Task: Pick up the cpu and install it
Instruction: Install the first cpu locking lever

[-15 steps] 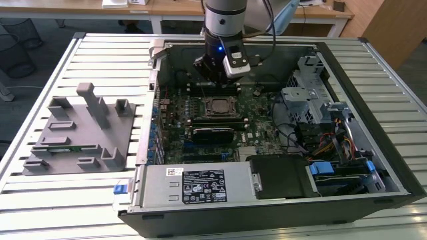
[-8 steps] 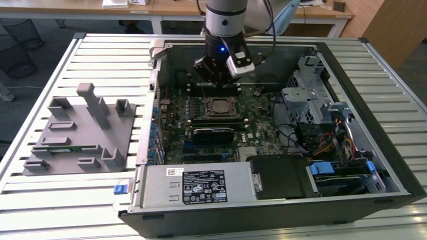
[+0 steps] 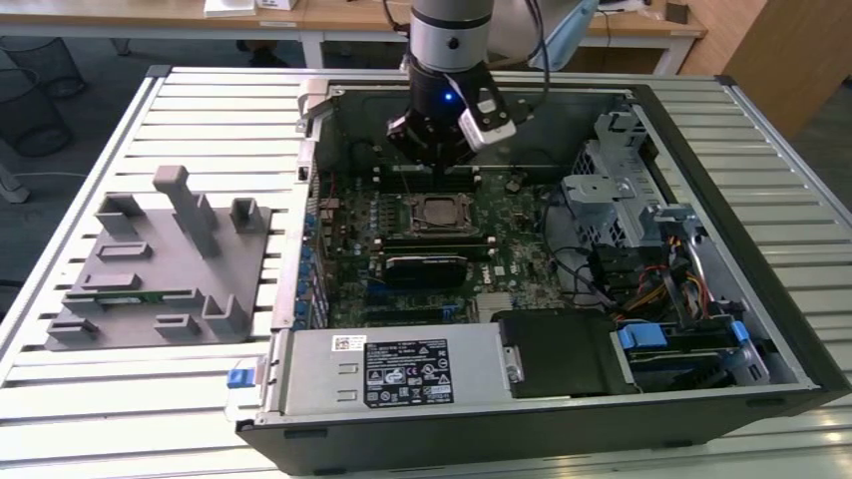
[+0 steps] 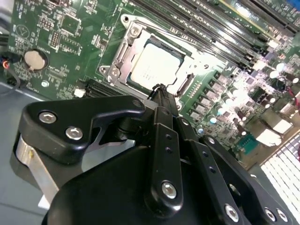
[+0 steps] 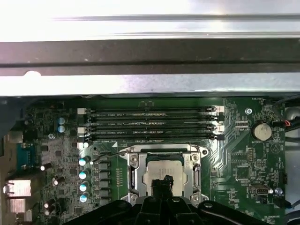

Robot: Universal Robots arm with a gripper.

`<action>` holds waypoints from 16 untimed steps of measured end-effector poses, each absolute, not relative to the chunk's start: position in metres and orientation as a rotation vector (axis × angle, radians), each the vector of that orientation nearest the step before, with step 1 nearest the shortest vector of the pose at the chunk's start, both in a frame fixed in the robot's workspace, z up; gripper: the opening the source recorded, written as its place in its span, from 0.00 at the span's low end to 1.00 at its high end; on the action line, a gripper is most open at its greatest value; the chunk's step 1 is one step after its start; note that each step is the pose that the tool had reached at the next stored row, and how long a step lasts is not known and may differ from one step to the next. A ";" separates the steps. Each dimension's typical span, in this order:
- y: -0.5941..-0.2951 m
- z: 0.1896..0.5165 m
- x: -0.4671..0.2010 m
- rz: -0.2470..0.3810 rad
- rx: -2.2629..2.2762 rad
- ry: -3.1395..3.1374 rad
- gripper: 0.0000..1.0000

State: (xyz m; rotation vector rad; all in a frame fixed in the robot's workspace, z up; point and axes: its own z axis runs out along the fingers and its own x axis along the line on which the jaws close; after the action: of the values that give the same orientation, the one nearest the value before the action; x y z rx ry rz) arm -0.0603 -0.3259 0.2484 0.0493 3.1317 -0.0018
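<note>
Surface: a ribbed, pale metal desk carries an open computer case lying on its side, with a grey moulded parts tray on the exterior view's left.
Room: wooden furniture and a grey floor lie behind.
Cpu: the cpu sits flat in the motherboard socket, framed by its metal bracket; in both wrist views it is a square with a dull silvery top.
Gripper: the black gripper hangs just above the cpu, jaws drawn together, holding nothing.
Materials: green motherboard, long black memory slots, round coin battery, glossy black power-supply label.
</note>
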 end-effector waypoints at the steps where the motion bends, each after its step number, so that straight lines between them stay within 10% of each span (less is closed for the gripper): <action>1: -0.326 0.250 -0.060 -0.002 0.047 3.132 0.11; 16: -0.326 0.253 -0.090 -0.001 -0.041 3.132 0.11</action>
State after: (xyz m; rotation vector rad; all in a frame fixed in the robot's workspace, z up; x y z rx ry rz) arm -0.0897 -0.3259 0.2527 -0.0412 3.1318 -0.0014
